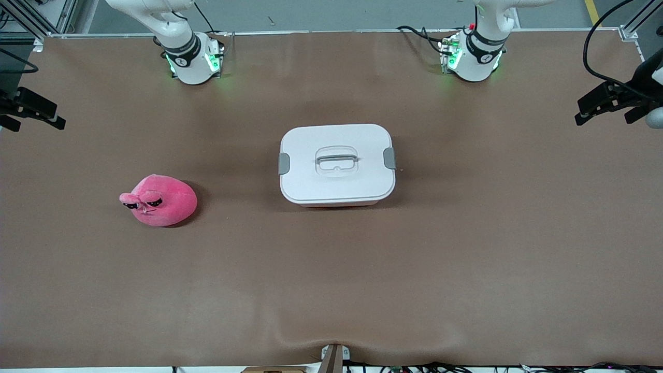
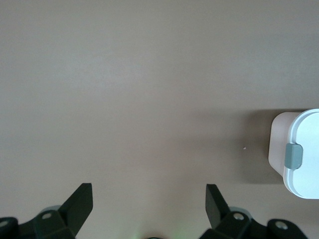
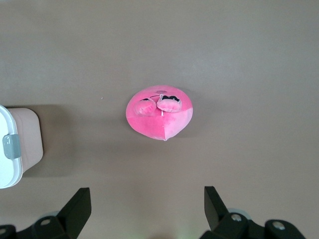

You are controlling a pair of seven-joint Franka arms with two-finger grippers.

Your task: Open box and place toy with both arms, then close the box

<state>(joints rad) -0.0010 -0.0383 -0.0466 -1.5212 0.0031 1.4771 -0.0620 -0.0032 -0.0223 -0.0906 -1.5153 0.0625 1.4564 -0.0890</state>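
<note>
The box (image 1: 336, 163) stands shut in the middle of the table, a pink tub under a white lid with two grey side clips and a recessed grey handle (image 1: 337, 158). The pink plush toy (image 1: 160, 201) lies on the table toward the right arm's end, slightly nearer the front camera than the box. My left gripper (image 2: 148, 191) is open and empty, high over bare table beside the box (image 2: 301, 154). My right gripper (image 3: 147, 195) is open and empty, high over the table near the toy (image 3: 159, 112), with the box (image 3: 12, 147) at the edge of its view. Both grippers show in the front view.
The brown table cover (image 1: 331, 280) is bare around the box and toy. The arm bases (image 1: 194, 59) (image 1: 474, 57) stand along the table's edge farthest from the front camera. My black grippers stick in at both table ends (image 1: 31, 109) (image 1: 614, 101).
</note>
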